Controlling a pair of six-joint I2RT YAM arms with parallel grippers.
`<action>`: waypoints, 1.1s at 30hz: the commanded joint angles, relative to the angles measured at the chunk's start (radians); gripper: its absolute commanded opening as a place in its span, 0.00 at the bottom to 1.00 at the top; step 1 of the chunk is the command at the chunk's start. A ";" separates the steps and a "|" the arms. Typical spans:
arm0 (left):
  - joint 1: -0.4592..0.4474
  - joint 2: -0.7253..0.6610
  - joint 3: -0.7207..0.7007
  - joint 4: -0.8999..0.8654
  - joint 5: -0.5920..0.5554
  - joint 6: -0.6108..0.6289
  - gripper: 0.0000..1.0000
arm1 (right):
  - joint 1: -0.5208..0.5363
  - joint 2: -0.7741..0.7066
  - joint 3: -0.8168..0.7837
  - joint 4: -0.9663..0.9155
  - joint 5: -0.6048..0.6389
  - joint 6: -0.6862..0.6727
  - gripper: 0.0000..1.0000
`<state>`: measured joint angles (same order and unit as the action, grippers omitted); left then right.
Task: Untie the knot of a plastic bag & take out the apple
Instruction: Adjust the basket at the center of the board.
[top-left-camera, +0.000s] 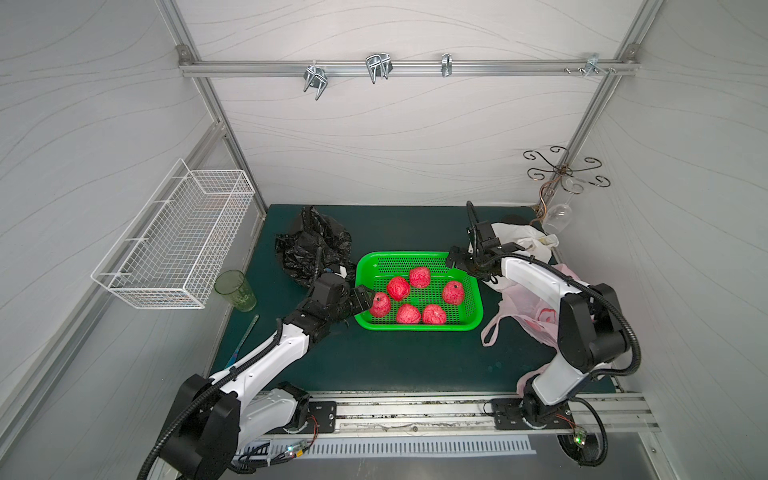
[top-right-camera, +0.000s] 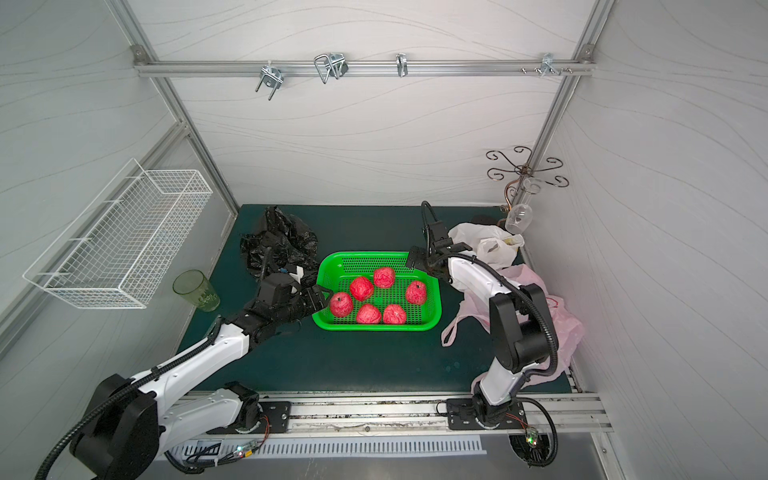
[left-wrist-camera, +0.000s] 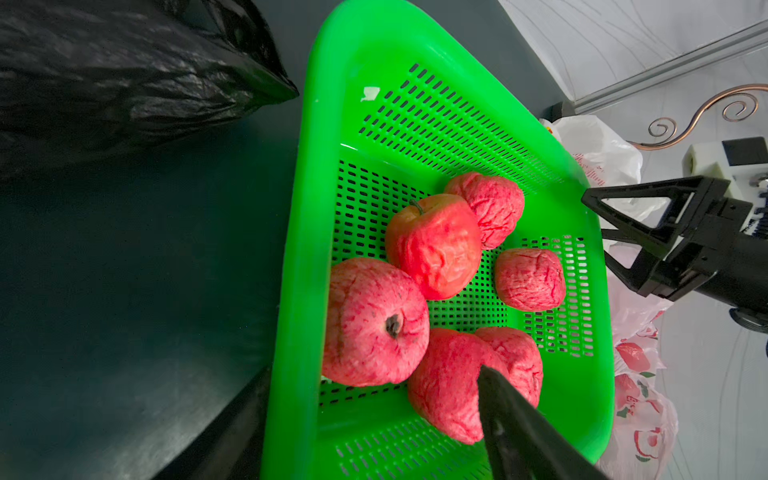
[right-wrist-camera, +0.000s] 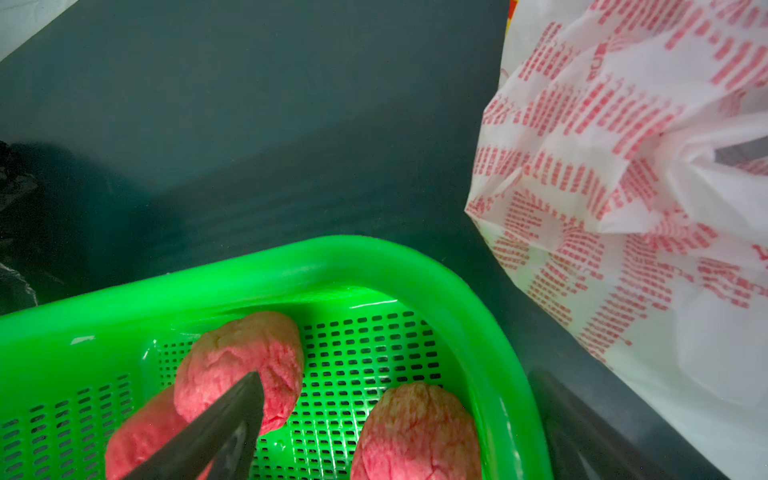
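Nearest the lens, the left gripper (top-left-camera: 369, 300) has its jaws spread wide, with nothing clamped between them. One finger (left-wrist-camera: 523, 424) reaches over the fruit and the other sits outside the rim of the green basket (top-left-camera: 415, 254) at its 9 o'clock side. Six red apples (top-left-camera: 398, 287) lie loose in that basket. The one at 8 o'clock is just off the left fingertips, and I cannot tell whether they touch it. The right gripper (top-left-camera: 451, 258) is also fully spread and holds nothing. It hovers over the basket's 2 o'clock corner, one finger inside the rim and one outside.

Three plastic bags surround the basket: a crumpled black bag (top-left-camera: 307, 245) at 10 o'clock, a white printed bag (top-left-camera: 523, 239) at 2 o'clock behind the right gripper, and a pink bag (top-left-camera: 528, 307) at 3 o'clock, partly under the right arm. At 6 o'clock the dark green surface (top-left-camera: 395, 361) is open as far as the arm bases. One green cup (top-left-camera: 235, 291) stands near the surface's 9 o'clock edge.
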<state>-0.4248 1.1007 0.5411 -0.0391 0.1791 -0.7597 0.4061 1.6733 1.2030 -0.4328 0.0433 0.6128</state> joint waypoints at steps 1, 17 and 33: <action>-0.014 0.001 0.023 0.081 0.013 -0.002 0.77 | 0.016 0.010 0.029 -0.007 -0.063 0.016 0.99; 0.039 -0.088 0.057 -0.074 -0.065 0.052 0.81 | -0.038 -0.109 -0.031 -0.036 0.041 0.006 0.99; 0.065 -0.068 0.198 -0.077 0.077 0.111 0.79 | 0.027 -0.530 -0.205 -0.152 0.006 0.004 0.99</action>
<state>-0.3565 1.0115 0.6636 -0.1745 0.1978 -0.6769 0.3954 1.1999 1.0012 -0.5236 0.0769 0.6056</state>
